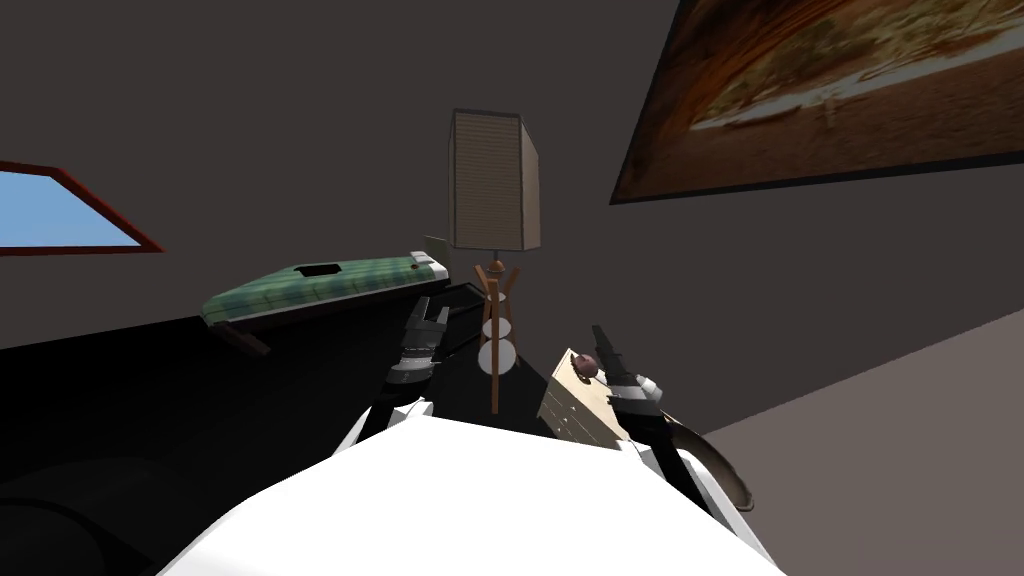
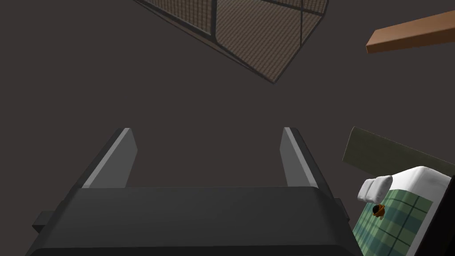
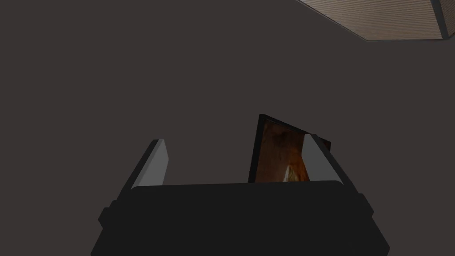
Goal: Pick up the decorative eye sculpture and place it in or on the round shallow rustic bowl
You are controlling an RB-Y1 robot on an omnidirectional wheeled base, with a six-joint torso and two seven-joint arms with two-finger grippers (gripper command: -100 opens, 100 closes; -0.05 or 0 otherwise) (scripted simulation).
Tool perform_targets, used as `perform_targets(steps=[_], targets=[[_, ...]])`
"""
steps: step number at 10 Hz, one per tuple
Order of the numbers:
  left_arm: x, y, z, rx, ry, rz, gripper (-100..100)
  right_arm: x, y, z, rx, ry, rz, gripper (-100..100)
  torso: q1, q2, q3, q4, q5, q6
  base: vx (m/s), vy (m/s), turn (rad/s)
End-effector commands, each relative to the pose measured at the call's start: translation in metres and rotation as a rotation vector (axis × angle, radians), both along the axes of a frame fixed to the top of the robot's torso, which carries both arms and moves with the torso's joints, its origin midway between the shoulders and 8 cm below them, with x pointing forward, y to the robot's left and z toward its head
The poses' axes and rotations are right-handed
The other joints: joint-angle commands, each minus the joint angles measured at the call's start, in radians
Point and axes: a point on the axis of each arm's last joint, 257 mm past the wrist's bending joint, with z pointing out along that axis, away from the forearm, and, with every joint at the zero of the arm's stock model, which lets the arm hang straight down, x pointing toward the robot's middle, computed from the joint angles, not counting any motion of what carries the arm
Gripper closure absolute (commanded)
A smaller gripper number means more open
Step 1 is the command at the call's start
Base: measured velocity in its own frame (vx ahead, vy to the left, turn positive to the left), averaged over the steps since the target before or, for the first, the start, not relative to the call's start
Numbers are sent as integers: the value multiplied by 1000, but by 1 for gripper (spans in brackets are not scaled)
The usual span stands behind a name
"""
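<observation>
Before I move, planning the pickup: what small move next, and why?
Probably tip the open right pincer down toward the small round ornament: it sits on the drawer cabinet beside that arm, while the pincer faces the wall.

- The left gripper (image 2: 206, 130) is held up in front, with its two fingers wide apart.
- The right gripper (image 3: 235, 141) is up too, fingers wide apart.

Dim all over; flat dark grey-brown walls (image 1: 300, 100), no cast shadows, no glare. Brightest at far left of the head view: pale blue window in a red frame (image 1: 50, 210). Warm orange tones on large dark-framed painting (image 1: 850, 90), upper right, splayed by the wide lens. Pure black area (image 1: 120, 400) lower left. Pale strips along thin blade fingers (image 2: 120, 155) of left gripper (image 2: 208, 131).
</observation>
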Motion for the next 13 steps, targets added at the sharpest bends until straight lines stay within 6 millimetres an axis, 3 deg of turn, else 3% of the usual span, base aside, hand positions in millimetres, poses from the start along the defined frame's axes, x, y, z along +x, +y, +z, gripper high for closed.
perform_targets(steps=[1, 2, 3, 6, 8, 9, 12, 13], targets=[[0, 0, 0, 0, 0, 0, 0, 10, -1, -28, -93, 73, -5, -100, 0, 0, 0, 0, 0, 0, -16, 77, 207], [0, 0, 0, 0, 0, 0, 0, 14, -2, -46, -150, 116, -8, -100, 0, 0, 0, 0, 0, 0, -15, 76, 183], [0, 0, 0, 0, 0, 0, 0, 14, -3, -47, -155, 120, -6, -100, 0, 0, 0, 0, 0, 0, -9, 47, 49], [0, 0, 0, 0, 0, 0, 0, 20, -13, -106, -348, 260, -12, -100, -2, 0, 0, 0, 0, 0, -7, 61, 201], [0, 0, 0, 0, 0, 0, 0, 20, -28, -151, -479, 363, -18, -100, -1, -1, -1, 0, 0, 0, 3, 67, 198], [0, 0, 0, 0, 0, 0, 0, 19, -30, -154, -483, 369, -19, -100, -1, -1, -1, 0, 0, 0, 6, 45, 67], [0, 0, 0, 0, 0, 0, 0, 10, -60, -213, -685, 513, -26, -100, -3, -1, 0, 0, -1, 1, 6, 38, 182], [0, 0, 0, 0, 0, 0, 0, 9, -63, -218, -688, 524, -28, -100, -3, -1, -1, 0, -1, 0, 12, 25, 78]])
